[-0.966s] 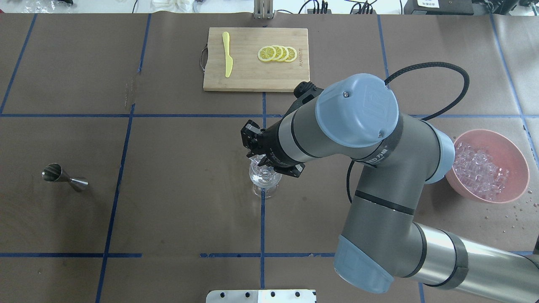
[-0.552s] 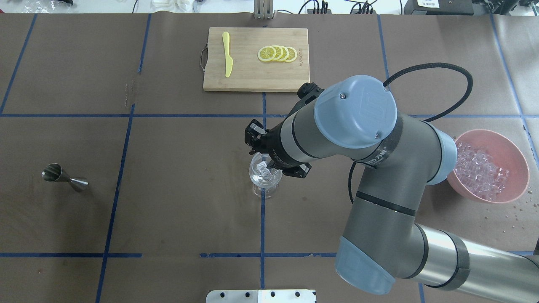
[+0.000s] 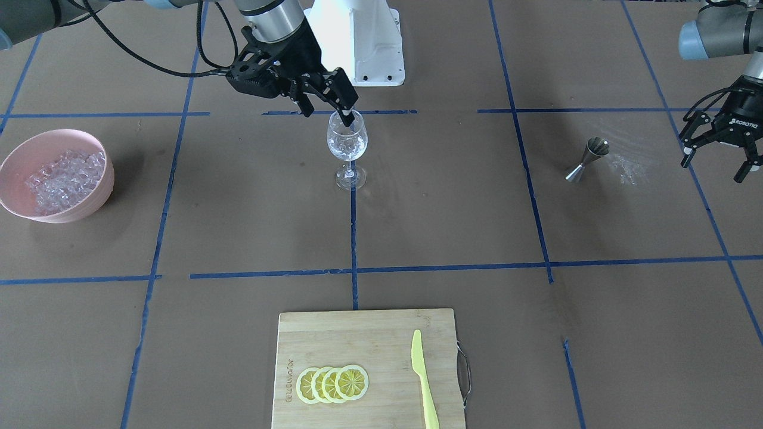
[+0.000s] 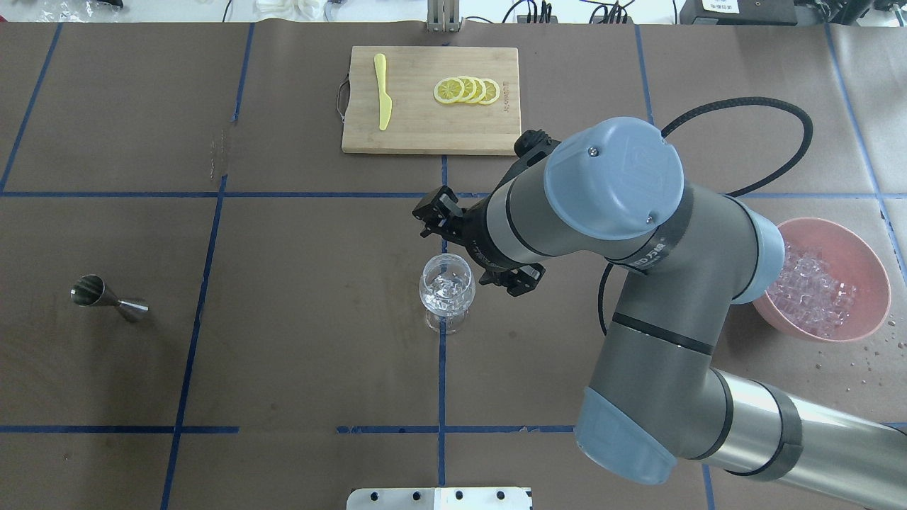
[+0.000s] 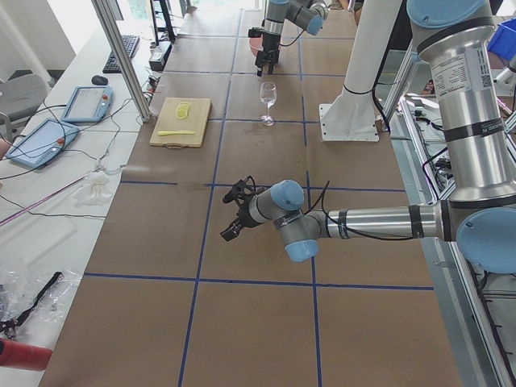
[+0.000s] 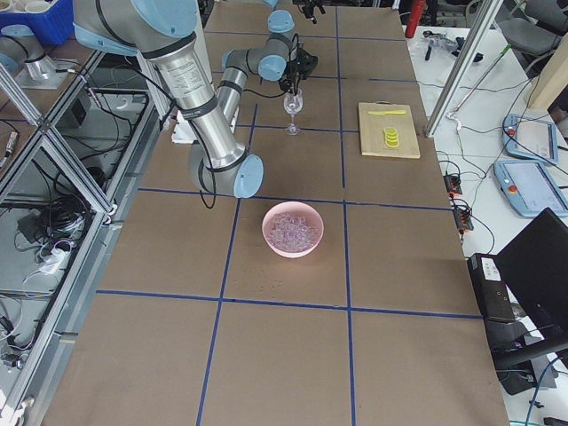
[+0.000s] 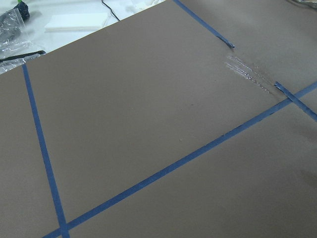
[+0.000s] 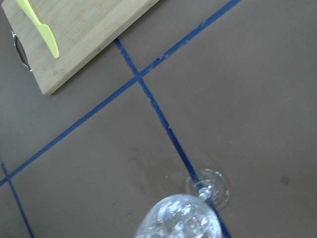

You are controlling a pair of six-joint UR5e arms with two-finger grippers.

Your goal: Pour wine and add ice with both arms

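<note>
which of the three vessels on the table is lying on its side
None; the steel jigger at the robot's left, the wine glass and the pink bowl all stand upright.

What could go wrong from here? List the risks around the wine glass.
1. The right gripper hangs with its jaws open, one finger right at the rim of the wine glass; a sideways move could tip the stemmed glass and spill its ice.
2. Water drops lie beside the pink bowl, so the cubes are probably wet and may slip from the jaws on the next pick.
</note>
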